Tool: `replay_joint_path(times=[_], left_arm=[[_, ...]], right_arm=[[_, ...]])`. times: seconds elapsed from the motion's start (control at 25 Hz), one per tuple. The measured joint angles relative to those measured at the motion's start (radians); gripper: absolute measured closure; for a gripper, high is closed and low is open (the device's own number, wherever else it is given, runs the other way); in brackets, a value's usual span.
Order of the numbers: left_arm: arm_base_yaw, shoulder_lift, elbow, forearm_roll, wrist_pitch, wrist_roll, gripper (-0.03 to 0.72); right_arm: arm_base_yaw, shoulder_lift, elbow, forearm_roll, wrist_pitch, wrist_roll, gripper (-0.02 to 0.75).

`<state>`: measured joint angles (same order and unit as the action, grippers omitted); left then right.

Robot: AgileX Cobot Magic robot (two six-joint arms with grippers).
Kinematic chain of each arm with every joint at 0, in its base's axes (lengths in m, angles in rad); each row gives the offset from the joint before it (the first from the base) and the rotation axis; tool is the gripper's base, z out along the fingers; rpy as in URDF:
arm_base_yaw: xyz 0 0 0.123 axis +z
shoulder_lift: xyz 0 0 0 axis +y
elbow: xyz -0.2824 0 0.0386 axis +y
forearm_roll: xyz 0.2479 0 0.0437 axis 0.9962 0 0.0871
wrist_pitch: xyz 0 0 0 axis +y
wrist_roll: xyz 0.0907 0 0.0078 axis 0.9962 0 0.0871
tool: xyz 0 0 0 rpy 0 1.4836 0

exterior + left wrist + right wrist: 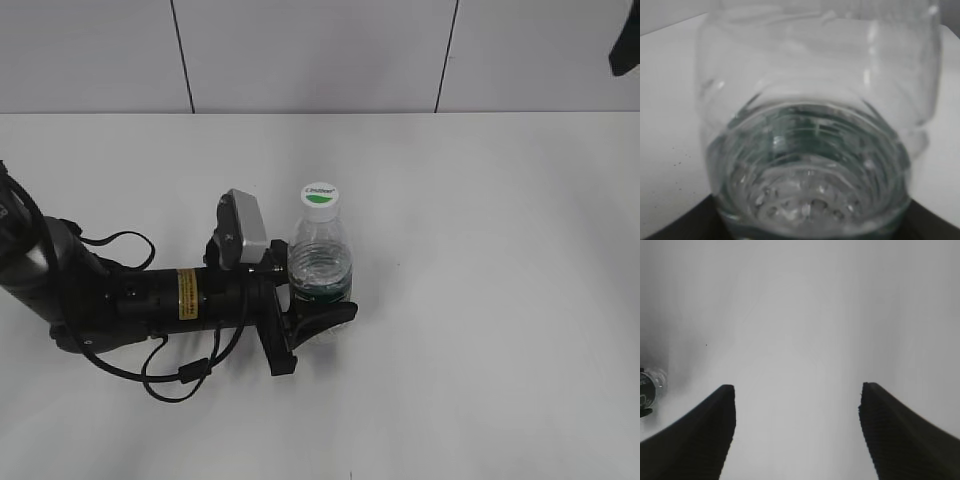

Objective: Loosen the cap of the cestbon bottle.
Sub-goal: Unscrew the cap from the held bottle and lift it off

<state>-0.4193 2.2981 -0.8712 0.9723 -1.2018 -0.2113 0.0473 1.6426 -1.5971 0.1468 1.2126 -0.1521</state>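
The cestbon bottle [320, 262] stands upright on the white table, clear with a dark green label band. Its white cap [320, 195] with a green mark sits on the neck. My left gripper [322, 303] lies low along the table and is shut on the bottle's lower body, one finger in front and one behind. In the left wrist view the bottle [812, 150] fills the frame and the cap is out of view. My right gripper [796, 400] is open and empty, high over bare table. In the right wrist view the bottle [649, 387] shows small at the far left edge.
The white table [480, 300] runs back to a pale panelled wall [320, 50]. A dark part of the right arm [625, 40] shows at the top right corner. The left arm and its cables [130, 300] lie on the table to the left of the bottle.
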Motion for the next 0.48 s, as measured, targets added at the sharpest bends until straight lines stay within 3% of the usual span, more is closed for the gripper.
replay_joint_path(times=[0.28, 0.48], left_arm=[[0.000, 0.000, 0.000, 0.000, -0.001, 0.000, 0.276], [0.000, 0.000, 0.000, 0.000, -0.001, 0.000, 0.276]], right_arm=[[0.078, 0.077, -0.020, -0.003, 0.002, 0.009, 0.154], [0.201, 0.079, -0.038, -0.029, 0.005, 0.023, 0.154]])
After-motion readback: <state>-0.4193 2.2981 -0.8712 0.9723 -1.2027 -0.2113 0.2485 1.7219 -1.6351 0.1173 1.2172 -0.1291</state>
